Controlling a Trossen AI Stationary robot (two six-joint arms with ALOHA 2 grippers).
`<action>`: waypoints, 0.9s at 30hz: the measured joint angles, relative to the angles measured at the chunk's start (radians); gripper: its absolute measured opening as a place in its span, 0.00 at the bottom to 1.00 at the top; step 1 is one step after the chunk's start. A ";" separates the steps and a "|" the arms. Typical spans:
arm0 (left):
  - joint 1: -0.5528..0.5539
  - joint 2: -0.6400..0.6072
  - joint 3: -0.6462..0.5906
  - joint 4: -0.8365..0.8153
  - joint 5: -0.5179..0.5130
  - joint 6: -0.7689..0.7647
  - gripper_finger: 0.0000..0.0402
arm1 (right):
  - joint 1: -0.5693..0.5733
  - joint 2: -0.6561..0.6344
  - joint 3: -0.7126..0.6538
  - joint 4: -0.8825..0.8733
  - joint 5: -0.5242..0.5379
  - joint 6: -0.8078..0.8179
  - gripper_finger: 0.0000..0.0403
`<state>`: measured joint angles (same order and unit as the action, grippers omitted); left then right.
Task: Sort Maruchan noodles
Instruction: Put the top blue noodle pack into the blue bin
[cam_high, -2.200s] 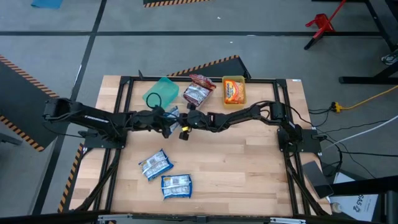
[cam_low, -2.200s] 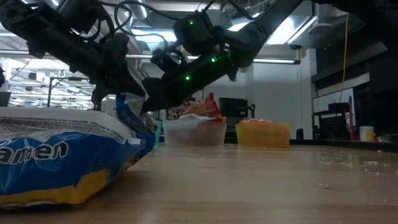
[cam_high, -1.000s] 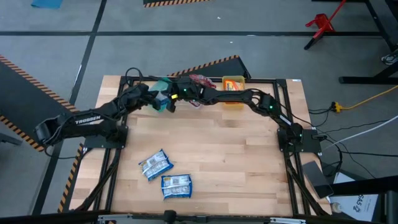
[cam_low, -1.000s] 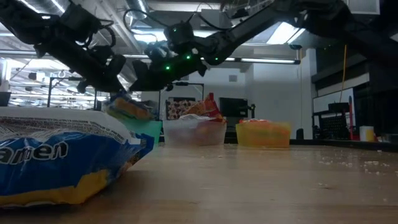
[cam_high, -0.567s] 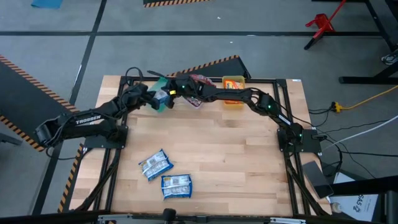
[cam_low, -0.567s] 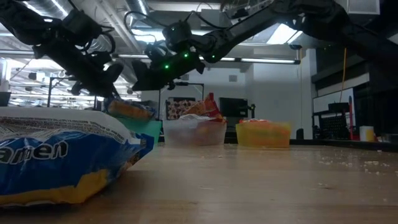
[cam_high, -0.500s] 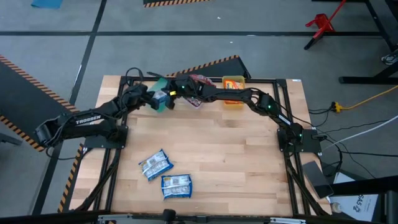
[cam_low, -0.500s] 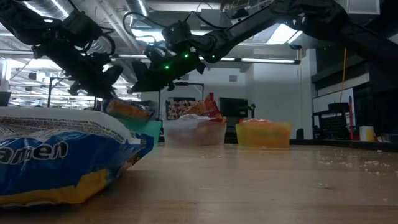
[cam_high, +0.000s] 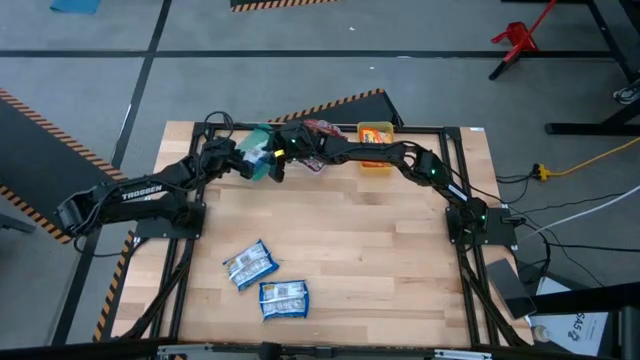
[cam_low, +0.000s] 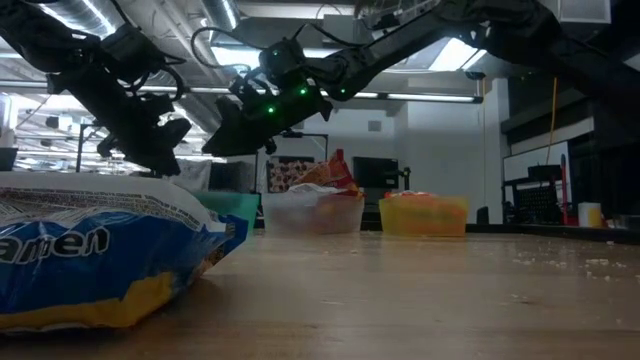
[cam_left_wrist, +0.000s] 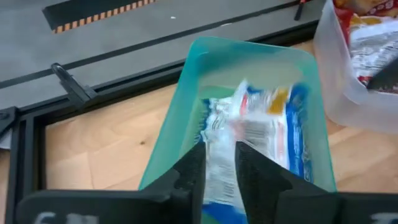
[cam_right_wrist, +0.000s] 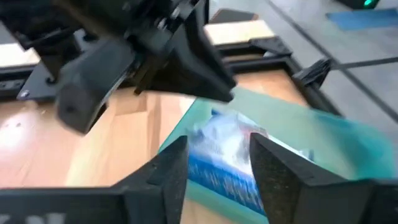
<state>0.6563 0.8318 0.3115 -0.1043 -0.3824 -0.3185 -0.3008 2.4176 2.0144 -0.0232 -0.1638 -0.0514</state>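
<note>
Fingers (cam_left_wrist: 217, 168) partly hide blue packet (cam_left_wrist: 267, 134) inside green bin (cam_left_wrist: 186, 106).

Both arms are matte black, built of slim jointed links with thin black cables looping beside the joints. The left arm (cam_high: 140, 192) carries white lettering along its forearm link. The right arm (cam_high: 400, 158) shows small green indicator lights near the wrist. Each end effector has two dark, wedge-shaped fingers (cam_left_wrist: 186, 177) with flat inner faces and bevelled edges.
</note>
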 joint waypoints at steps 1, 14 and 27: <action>0.000 0.000 0.000 0.001 -0.008 -0.003 0.21 | 0.000 0.000 0.000 -0.011 -0.006 0.000 0.41; -0.012 -0.095 0.001 0.063 0.253 -0.047 0.25 | 0.002 -0.030 -0.003 -0.188 -0.137 -0.010 0.44; -0.291 -0.327 0.002 0.058 0.567 -0.098 0.25 | 0.204 -0.097 0.000 -0.305 -0.367 -0.210 0.44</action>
<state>0.3651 0.5045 0.3134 -0.0461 0.1850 -0.4166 -0.0964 2.3203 2.0144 -0.3283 -0.5307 -0.2617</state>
